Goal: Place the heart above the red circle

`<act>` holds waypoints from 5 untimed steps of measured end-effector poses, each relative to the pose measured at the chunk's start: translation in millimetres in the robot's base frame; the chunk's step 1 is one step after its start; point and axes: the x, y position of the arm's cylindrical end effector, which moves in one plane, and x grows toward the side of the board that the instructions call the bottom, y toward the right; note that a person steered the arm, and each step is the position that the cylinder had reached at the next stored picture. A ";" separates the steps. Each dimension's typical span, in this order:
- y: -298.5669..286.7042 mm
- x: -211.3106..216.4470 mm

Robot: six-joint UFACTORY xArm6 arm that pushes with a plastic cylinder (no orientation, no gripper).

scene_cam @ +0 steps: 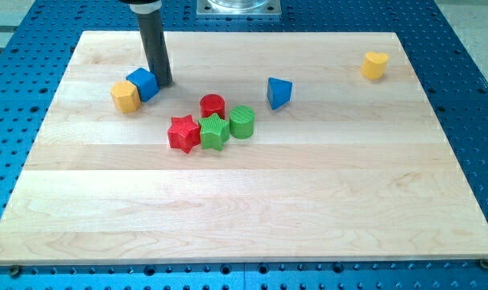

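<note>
Down at the view's upper left, my tip (163, 82) rests on the wooden board (252, 209), just to the right of the blue cube (143, 84) and touching or nearly touching its right side; I cannot tell which. It is a plain dark rod with no jaws, so it clamps on nothing.

Pressed against the blue cube's lower left is a yellow block (125, 96), roughly hexagonal in outline. These 2 sit together near the board's left edge.

Toward the middle of the board is a tight cluster of 4 blocks. The red circle (212, 105) is at the cluster's top. Just below and to its right stands the green cylinder (242, 122), and just below the red circle is the green star (214, 132), which touches the green cylinder on one side and the red star (184, 133) on the other.

To the right of the cluster, apart from it, a blue triangular block (279, 93) sits alone.

The yellow heart (374, 65) lies far off at the view's upper right corner of the board, well apart from the red circle and from my tip.

Around the board runs a blue perforated table (477, 97). No brand, label or writing can be read anywhere.
</note>
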 end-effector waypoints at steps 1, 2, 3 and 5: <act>114.2 -24.4; 263.7 -45.1; 408.7 -78.4; 414.9 -41.6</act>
